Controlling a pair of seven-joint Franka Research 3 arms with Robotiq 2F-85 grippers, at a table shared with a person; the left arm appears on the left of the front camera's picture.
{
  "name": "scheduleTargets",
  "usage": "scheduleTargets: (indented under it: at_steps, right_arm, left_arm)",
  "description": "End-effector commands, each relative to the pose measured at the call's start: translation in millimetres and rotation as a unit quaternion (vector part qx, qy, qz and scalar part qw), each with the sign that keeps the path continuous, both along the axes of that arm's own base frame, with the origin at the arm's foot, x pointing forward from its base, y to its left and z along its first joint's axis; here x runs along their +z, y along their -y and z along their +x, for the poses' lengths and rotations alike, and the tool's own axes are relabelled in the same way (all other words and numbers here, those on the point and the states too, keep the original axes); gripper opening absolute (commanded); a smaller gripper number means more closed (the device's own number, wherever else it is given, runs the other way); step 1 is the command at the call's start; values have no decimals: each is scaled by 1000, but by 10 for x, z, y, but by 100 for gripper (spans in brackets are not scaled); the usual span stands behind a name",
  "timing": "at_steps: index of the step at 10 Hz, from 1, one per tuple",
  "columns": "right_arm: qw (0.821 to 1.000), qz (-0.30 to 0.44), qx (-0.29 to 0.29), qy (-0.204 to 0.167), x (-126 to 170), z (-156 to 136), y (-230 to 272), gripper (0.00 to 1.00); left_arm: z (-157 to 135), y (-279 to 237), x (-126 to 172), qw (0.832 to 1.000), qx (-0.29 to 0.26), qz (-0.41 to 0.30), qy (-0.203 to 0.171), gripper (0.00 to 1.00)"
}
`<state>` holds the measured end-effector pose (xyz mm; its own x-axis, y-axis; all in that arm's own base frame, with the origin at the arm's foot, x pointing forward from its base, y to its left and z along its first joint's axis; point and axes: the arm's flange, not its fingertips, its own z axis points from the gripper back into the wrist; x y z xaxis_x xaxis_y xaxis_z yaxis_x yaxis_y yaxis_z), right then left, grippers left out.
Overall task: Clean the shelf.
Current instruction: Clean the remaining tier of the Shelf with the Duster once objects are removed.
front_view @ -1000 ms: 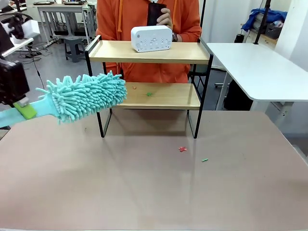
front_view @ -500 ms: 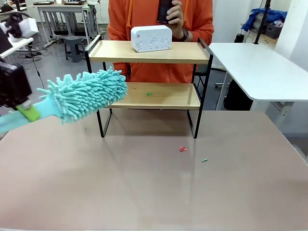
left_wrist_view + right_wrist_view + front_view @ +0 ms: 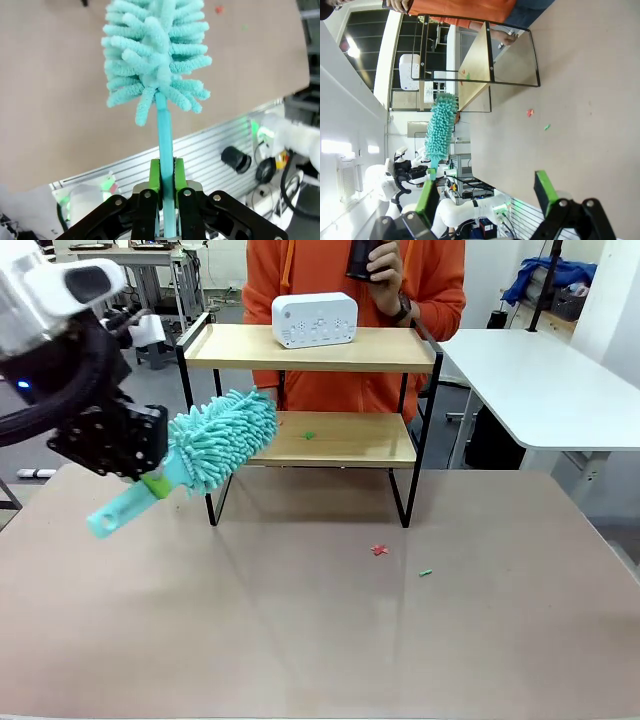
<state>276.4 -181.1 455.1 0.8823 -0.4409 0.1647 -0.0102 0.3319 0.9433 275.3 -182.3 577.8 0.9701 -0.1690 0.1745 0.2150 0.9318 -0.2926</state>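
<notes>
The shelf (image 3: 395, 351) stands at the table's far side, two wooden boards in a black frame; it lies rolled sideways in the right wrist view (image 3: 480, 55). Small red and green scraps (image 3: 309, 435) lie on its lower board. My left gripper (image 3: 150, 480) is shut on the handle of a teal fluffy duster (image 3: 225, 435), whose head points up and right at the lower board's left end. In the left wrist view the green pads (image 3: 156, 175) clamp the duster (image 3: 155, 50) handle. My right gripper (image 3: 487, 192) is open with nothing between its fingers.
A white box-shaped device (image 3: 315, 320) sits on the top board. A person in orange (image 3: 330, 390) stands behind the shelf holding a dark phone (image 3: 363, 258). Red (image 3: 379, 550) and green (image 3: 425, 572) scraps lie on the brown table. A white table (image 3: 540, 380) stands at the right.
My left arm has swung in from the left edge toward the shelf, tilting the duster's head up to the lower board's left end. The person has shifted to the right.
</notes>
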Motion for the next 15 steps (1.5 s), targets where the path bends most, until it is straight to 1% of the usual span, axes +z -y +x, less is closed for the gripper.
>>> scheduleTargets:
  at_steps: [1, 2, 3, 5, 6, 7, 9, 11, 12, 15]
  right_arm:
    - [1000, 3, 1, 18, 15, 19, 0, 100]
    - [1000, 3, 1, 18, 15, 19, 0, 100]
    - [1000, 3, 1, 18, 15, 19, 0, 100]
    - [1000, 3, 1, 18, 15, 19, 0, 100]
    - [1000, 3, 1, 18, 15, 19, 0, 100]
    - [1000, 3, 1, 18, 15, 19, 0, 100]
    - [1000, 3, 1, 18, 15, 19, 0, 100]
    - [1000, 3, 1, 18, 15, 19, 0, 100]
    - [1000, 3, 1, 18, 15, 19, 0, 100]
    - [1000, 3, 1, 18, 15, 19, 0, 100]
  left_arm:
    - [162, 130, -60, 999, 45, 6, 11, 12]
    - [336, 215, -94, 998, 56, 2, 34, 12]
    - [485, 266, -136, 997, 67, 7, 46, 12]
    - [721, 285, -215, 994, 90, 16, 57, 12]
    - [825, 299, -290, 990, 117, 23, 71, 12]
    - [922, 332, -340, 990, 121, 23, 67, 12]
    - [1145, 441, -441, 987, 131, 31, 94, 12]
    - [1398, 540, -499, 987, 126, 44, 90, 12]
    - [1467, 574, -519, 989, 119, 45, 73, 12]
    - [1658, 669, -567, 992, 98, 64, 48, 12]
